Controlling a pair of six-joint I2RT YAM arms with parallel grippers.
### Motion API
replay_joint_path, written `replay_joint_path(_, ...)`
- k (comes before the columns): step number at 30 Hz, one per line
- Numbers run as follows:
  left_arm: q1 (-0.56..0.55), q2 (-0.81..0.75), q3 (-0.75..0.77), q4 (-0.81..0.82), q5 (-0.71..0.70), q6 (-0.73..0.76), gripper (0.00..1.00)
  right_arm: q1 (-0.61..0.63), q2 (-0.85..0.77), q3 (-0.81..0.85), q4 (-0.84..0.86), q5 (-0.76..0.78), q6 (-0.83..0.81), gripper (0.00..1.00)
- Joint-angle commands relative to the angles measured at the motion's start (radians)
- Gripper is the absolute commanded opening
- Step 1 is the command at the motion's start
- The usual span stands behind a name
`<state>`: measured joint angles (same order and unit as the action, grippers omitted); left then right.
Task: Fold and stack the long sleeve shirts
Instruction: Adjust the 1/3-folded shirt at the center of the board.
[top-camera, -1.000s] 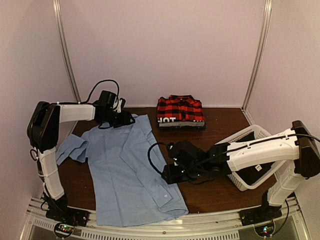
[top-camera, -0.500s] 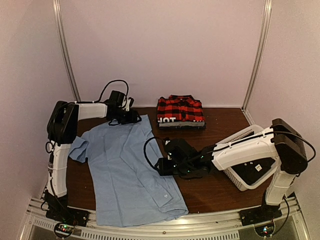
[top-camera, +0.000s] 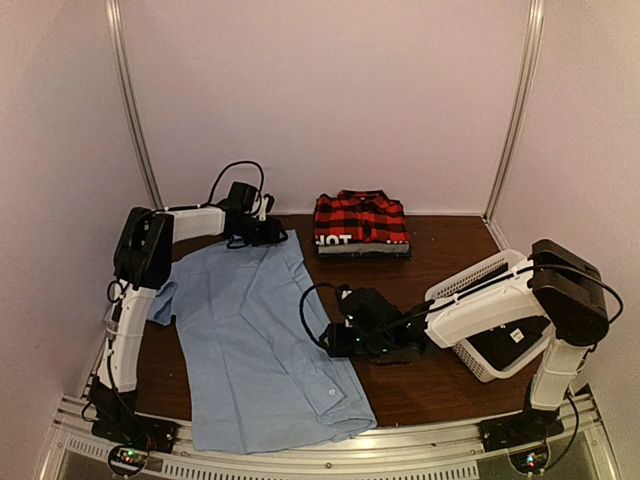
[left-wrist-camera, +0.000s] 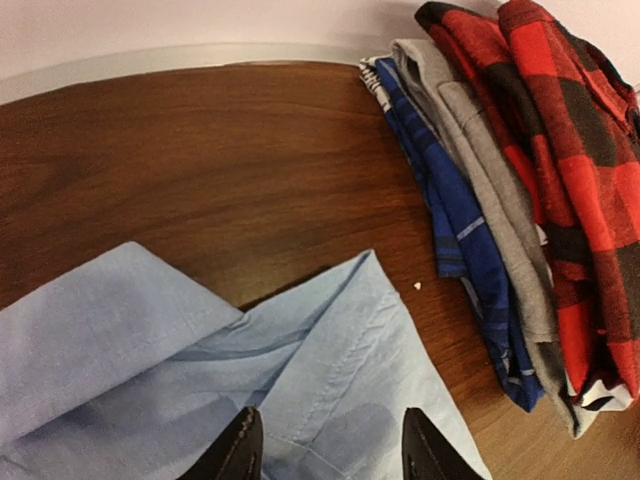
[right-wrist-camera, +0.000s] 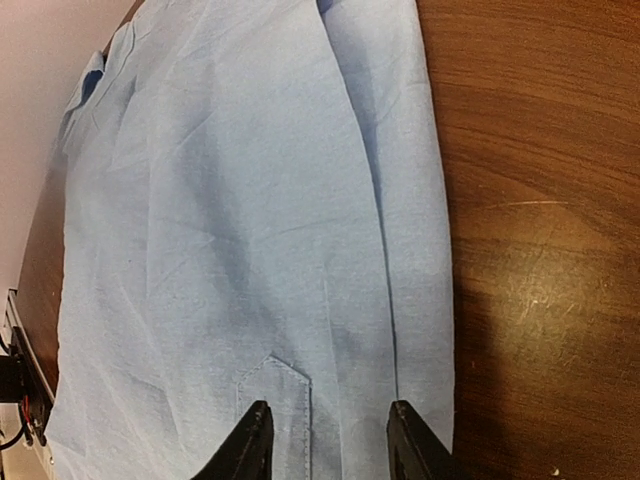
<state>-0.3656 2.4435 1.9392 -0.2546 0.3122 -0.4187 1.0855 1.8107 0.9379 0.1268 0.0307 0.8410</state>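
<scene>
On table (top-camera: 450, 250), light blue shirt (top-camera: 255, 330) flat; left gripper (left-wrist-camera: 335, 450), right gripper (right-wrist-camera: 330, 445) half-open above it, gripping nothing.

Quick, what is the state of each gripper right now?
Left gripper: open, over the light blue shirt, holding nothing.
Right gripper: open, over the same shirt's edge, holding nothing.

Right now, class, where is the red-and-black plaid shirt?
In the top view, the red-and-black plaid shirt lies folded on a stack of clothes at the table's far middle edge, right of the left gripper and the light blue shirt.
</scene>
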Motion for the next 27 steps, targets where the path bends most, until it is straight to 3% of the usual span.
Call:
replay_joint_path(1, 0.013, 0.04, 0.052, 0.0, 0.019, -0.003, 0.49, -0.007, -0.007, -0.044, 0.045, 0.003, 0.021, 0.4)
replay_joint_path(12, 0.037, 0.05, 0.065, -0.051, -0.058, -0.019, 0.56, -0.007, -0.022, -0.113, 0.075, -0.013, 0.048, 0.4)
replay_joint_path(17, 0.04, 0.053, 0.067, -0.044, -0.008, -0.024, 0.57, -0.007, -0.013, -0.125, 0.085, -0.028, 0.055, 0.4)
replay_joint_path(27, 0.039, 0.051, 0.031, 0.008, 0.19, -0.123, 0.4, -0.007, 0.017, -0.135, 0.104, -0.028, 0.066, 0.39)
